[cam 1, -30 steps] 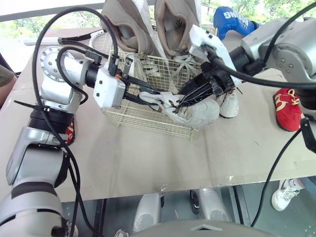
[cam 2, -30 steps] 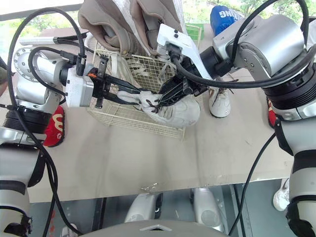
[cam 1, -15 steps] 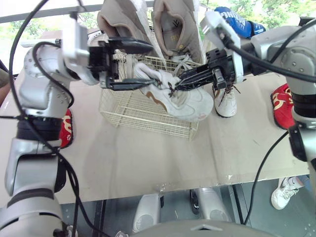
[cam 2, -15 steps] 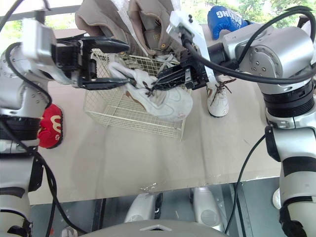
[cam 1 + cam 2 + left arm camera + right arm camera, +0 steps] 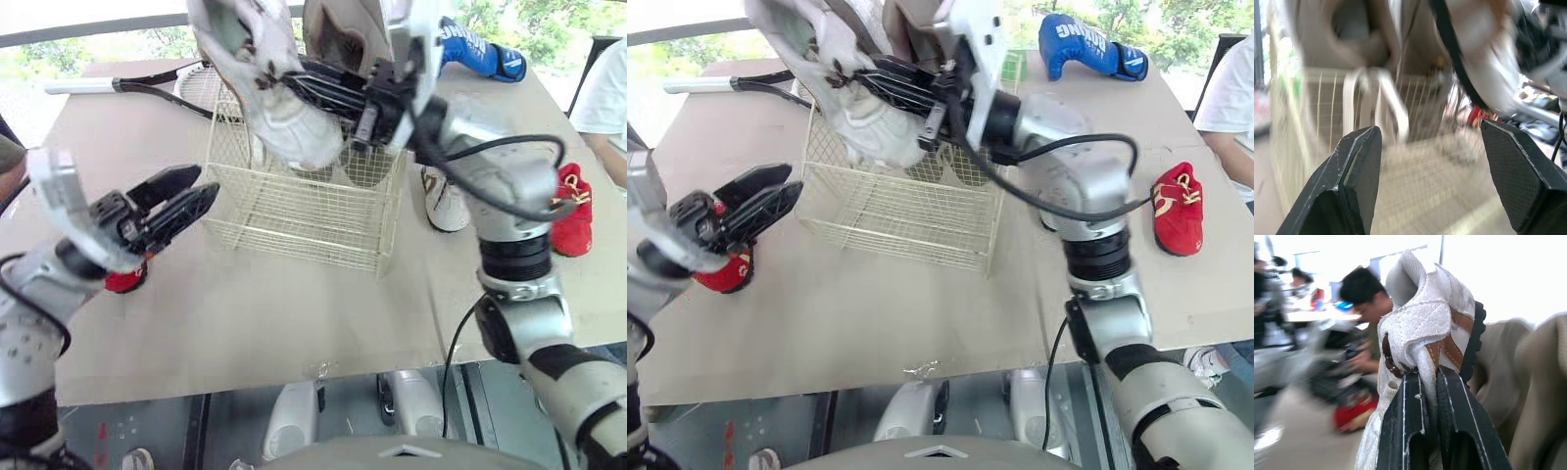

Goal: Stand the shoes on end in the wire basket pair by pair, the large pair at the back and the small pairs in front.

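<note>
Earlier both grippers held the white shoe (image 5: 269, 93) low at the wire basket (image 5: 304, 211). Now the left gripper (image 5: 191, 191) has let go and pulled back left of the basket, fingers spread, empty. The right gripper (image 5: 1423, 379) alone pinches the shoe's upper, raised over the basket in front of the large pair (image 5: 343, 29). We judge placing comes next. The large pair's tops are cut off. The red shoe (image 5: 125, 282) sits mostly behind the left gripper. We can't tell whether the shoe touches the rim.
</note>
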{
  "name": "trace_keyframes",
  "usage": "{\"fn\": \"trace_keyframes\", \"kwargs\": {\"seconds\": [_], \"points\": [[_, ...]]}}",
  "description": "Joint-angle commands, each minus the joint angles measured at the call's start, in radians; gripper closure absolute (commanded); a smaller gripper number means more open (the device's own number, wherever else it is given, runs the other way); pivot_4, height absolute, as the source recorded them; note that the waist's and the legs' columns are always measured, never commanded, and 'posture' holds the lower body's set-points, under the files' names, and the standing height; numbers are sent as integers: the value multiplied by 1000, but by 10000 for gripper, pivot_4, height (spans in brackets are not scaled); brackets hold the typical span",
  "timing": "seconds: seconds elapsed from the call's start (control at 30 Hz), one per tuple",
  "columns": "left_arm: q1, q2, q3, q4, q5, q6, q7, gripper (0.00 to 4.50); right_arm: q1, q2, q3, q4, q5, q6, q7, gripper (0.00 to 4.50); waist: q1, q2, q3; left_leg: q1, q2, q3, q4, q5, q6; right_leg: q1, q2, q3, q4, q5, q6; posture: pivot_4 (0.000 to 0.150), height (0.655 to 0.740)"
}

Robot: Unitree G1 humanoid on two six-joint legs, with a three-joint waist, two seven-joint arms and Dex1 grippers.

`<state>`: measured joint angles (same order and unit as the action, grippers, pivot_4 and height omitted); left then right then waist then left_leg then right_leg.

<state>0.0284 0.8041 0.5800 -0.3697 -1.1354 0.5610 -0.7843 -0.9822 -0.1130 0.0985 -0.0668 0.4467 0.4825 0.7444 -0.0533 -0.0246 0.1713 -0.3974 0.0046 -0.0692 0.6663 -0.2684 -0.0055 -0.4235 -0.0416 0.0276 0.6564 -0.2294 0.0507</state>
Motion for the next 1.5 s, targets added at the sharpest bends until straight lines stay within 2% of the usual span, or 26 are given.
{"fn": "trace_keyframes", "kwargs": {"seconds": [0.03,0.07,0.2,0.4,0.47,0.53,0.63,0.77,0.93,1.1,1.13,1.2,1.33,1.47,1.5], "points": [[84,-39,90,-129,-20,-10,41,10337,-18,98,30,45,-102,-221,-93,45000,10,1,0,0,0,0,0,0,0,0,0,0,0,0,0,1500,7400],[96,-50,98,-142,-25,-11,56,10337,-19,115,33,60,-114,-245,-104,45000,14,0,0,0,-1,1,0,0,0,0,-1,0,0,0,0,1500,7400],[170,-98,146,-197,-12,-31,99,10337,48,244,100,241,-280,-615,-219,45000,17,0,0,1,-2,4,0,0,-1,1,-1,-1,0,0,0,1500,7400],[199,-110,158,-231,-2,-41,122,10337,61,307,138,600,-464,-1018,-393,45000,13,-2,-2,2,-4,6,0,1,-2,2,-1,-1,1,0,0,1500,7400],[205,-112,158,-238,2,-46,131,10337,45,318,153,722,-511,-1123,-453,45000,10,-7,-5,16,-3,7,-3,0,-1,14,0,0,-1,0,-1,1500,7400],[211,-113,155,-246,4,-48,135,10337,30,324,160,830,-568,-1199,-548,45000,8,-8,-7,30,-3,7,-6,-2,3,27,1,0,-5,-3,-5,1500,7400],[217,-116,149,-252,6,-52,142,10337,21,326,182,948,-647,-1266,-670,45000,9,-10,-13,56,1,5,-14,-2,1,53,2,1,-15,-6,-4,1500,7400],[221,-118,145,-254,8,-54,145,10337,26,339,201,1025,-650,-1309,-684,45000,9,-10,-19,67,2,1,-14,-4,-3,63,2,5,-16,-7,-4,1500,7400],[233,-123,145,-254,13,-60,138,10337,20,368,173,1010,-506,-1173,-492,45000,9,-10,-23,69,2,2,-15,-4,-3,64,2,13,-16,-7,-4,1500,7400],[243,-123,144,-252,14,-68,135,10337,50,377,145,816,-348,-918,-395,45000,11,-8,-21,67,2,1,-17,-4,-3,61,-2,13,-15,-7,-4,1500,7400],[244,-126,140,-253,17,-70,136,10337,48,377,138,777,-325,-877,-401,45000,11,-6,-20,64,2,1,-18,-2,1,58,-2,13,-15,-7,-4,1500,7400],[246,-132,131,-255,23,-75,136,10337,43,375,136,732,-311,-833,-432,45000,13,-3,-18,50,1,1,-19,-1,1,43,3,10,-13,-4,-8,1500,7400],[240,-139,120,-252,35,-79,136,10337,40,380,165,734,-311,-773,-441,45000,14,-2,-18,32,1,1,-20,0,0,25,4,8,-12,-2,-7,1500,7400],[245,-142,130,-251,38,-81,136,10337,67,384,181,690,-250,-579,-390,45000,13,-2,-18,32,1,3,-22,-1,0,24,2,8,-14,-3,-8,1500,7400],[250,-144,134,-254,37,-81,137,10158,83,375,190,655,-231,-517,-368,42036,13,-2,-18,32,1,3,-23,-1,0,24,2,8,-14,-3,-9,1500,7400]]}}
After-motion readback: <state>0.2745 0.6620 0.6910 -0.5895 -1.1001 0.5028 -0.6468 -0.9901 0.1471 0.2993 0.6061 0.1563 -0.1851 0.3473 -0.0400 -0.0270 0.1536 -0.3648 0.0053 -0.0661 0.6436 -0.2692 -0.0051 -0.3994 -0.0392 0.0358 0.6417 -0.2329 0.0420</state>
